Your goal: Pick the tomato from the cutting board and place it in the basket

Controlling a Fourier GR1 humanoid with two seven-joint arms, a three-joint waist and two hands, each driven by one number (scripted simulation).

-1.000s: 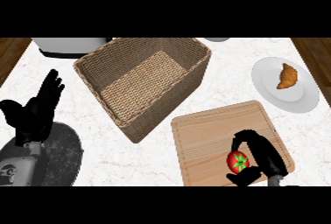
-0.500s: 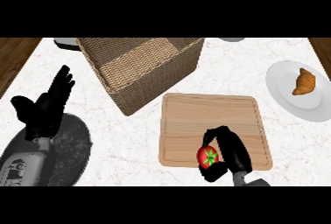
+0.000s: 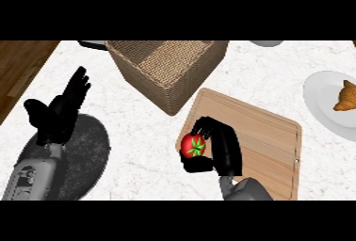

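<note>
A red tomato (image 3: 192, 145) with a green stem sits in my right hand (image 3: 221, 146), whose fingers and thumb curl round it. Hand and tomato are over the left edge of the wooden cutting board (image 3: 268, 139). I cannot tell whether the tomato still touches the board. The woven basket (image 3: 165, 66) stands just beyond the board's far left corner, its near corner pointing at the board. My left hand (image 3: 59, 110) rests open at the left, fingers up, over the counter.
A dark round pan (image 3: 87, 155) lies under my left forearm. A white plate (image 3: 327, 106) with a croissant (image 3: 345, 95) is at the right edge. The counter's left edge shows wooden floor beyond. A white dish (image 3: 266, 43) peeks in at the top.
The view has swung, so everything has shifted in the picture. My right hand, still curled round the tomato, now sits at the board's left edge, nearer the basket. The left hand keeps its pose.
</note>
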